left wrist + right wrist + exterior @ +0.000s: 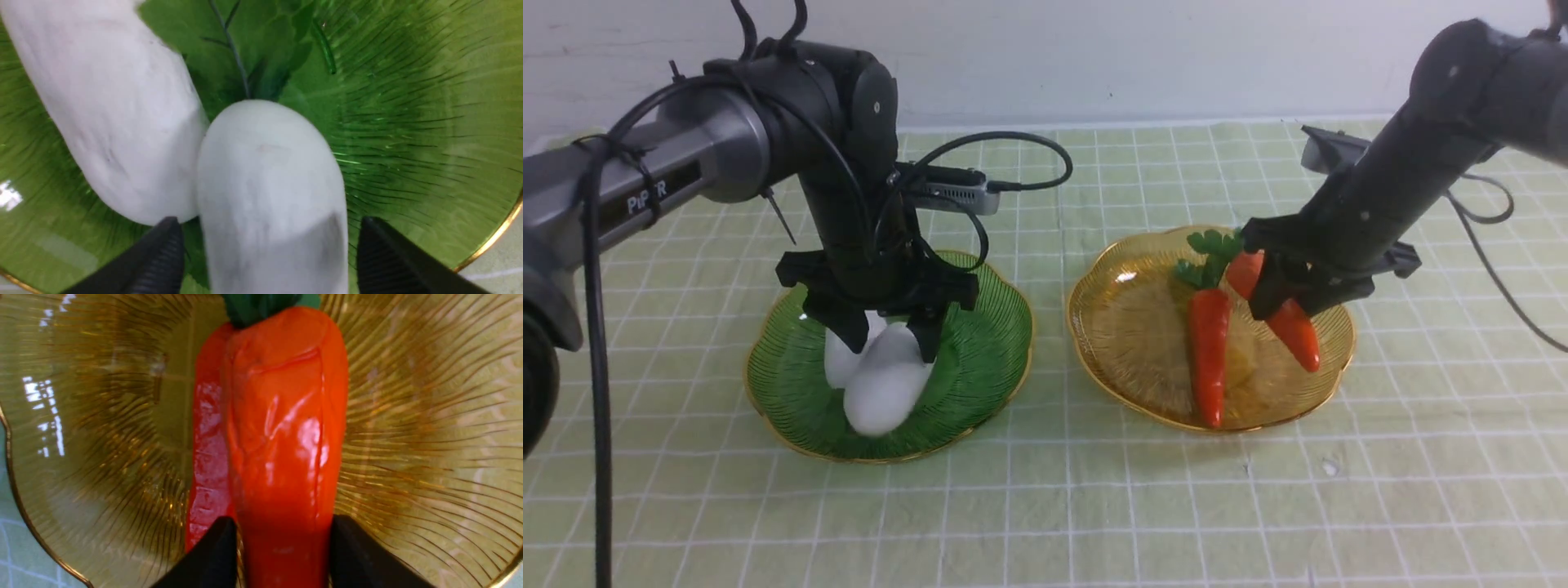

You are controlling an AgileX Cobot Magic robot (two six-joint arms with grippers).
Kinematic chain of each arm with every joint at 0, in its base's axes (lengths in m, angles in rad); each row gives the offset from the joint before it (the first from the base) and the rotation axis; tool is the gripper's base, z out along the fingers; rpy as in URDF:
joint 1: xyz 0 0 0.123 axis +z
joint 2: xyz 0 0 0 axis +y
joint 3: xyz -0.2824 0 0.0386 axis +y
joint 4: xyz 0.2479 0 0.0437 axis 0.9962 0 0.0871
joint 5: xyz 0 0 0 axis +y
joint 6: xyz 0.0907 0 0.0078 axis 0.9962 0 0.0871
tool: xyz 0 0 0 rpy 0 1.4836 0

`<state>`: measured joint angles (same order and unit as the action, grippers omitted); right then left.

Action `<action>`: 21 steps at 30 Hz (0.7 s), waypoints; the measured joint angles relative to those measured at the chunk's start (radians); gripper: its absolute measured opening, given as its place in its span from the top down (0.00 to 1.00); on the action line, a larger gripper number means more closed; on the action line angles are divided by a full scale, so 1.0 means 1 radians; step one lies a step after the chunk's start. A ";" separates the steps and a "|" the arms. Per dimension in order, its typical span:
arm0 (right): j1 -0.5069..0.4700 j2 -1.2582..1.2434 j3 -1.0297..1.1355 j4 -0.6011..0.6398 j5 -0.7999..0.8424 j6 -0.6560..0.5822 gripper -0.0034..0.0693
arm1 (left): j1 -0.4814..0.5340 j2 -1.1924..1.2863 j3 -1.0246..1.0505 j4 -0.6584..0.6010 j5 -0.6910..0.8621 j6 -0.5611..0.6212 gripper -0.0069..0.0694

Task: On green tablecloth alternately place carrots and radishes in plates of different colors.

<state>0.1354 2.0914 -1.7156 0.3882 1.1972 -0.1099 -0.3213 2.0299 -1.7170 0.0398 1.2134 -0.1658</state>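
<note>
2 radishes (888, 390) are held by the green plate (988, 359); the left claw (889, 339) is spread around 1. Over the amber plate (1131, 343), 1 carrot (1293, 333) is gripped by the right claw (1278, 300); 1 carrot is borne there.

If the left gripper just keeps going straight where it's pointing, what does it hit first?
Likely the radish between its open fingers, then the green plate beneath; exact depth is hard to judge.
</note>
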 joint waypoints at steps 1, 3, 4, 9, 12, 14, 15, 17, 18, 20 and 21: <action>0.000 0.000 0.000 -0.001 0.001 0.002 0.49 | 0.000 0.000 -0.003 0.000 0.002 0.000 0.16; 0.000 0.000 -0.009 -0.024 0.018 0.040 0.31 | 0.000 0.000 -0.047 0.006 0.011 0.000 0.08; 0.000 0.000 -0.012 -0.033 0.023 0.045 0.26 | 0.000 -0.001 -0.066 0.007 0.011 0.000 0.08; 0.001 -0.040 -0.012 -0.070 0.025 0.036 0.14 | 0.000 -0.057 -0.092 0.009 0.012 0.002 0.31; 0.001 -0.157 0.029 -0.071 0.026 0.036 0.19 | -0.001 -0.146 -0.073 0.005 0.014 0.020 0.68; 0.001 -0.289 0.074 -0.071 0.028 0.038 0.29 | -0.001 -0.257 -0.022 0.005 0.014 0.023 0.85; 0.001 -0.329 0.089 -0.071 0.029 0.038 0.32 | -0.001 -0.289 -0.005 0.005 0.014 0.023 0.87; 0.001 -0.516 0.155 -0.072 0.032 0.032 0.47 | -0.001 -0.424 0.084 0.003 0.015 0.027 0.91; 0.001 -0.575 0.179 -0.072 0.033 0.029 0.51 | -0.001 -0.474 0.121 0.002 0.016 0.028 0.91; 0.001 -0.724 0.251 -0.077 0.037 0.026 0.62 | -0.001 -0.593 0.215 0.002 0.015 0.028 0.92; 0.001 -0.816 0.306 -0.081 0.014 0.023 0.70 | -0.001 -0.694 0.299 0.002 -0.003 0.028 0.92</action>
<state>0.1362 1.2753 -1.4094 0.3071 1.2110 -0.0865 -0.3222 1.3356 -1.4175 0.0415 1.2101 -0.1373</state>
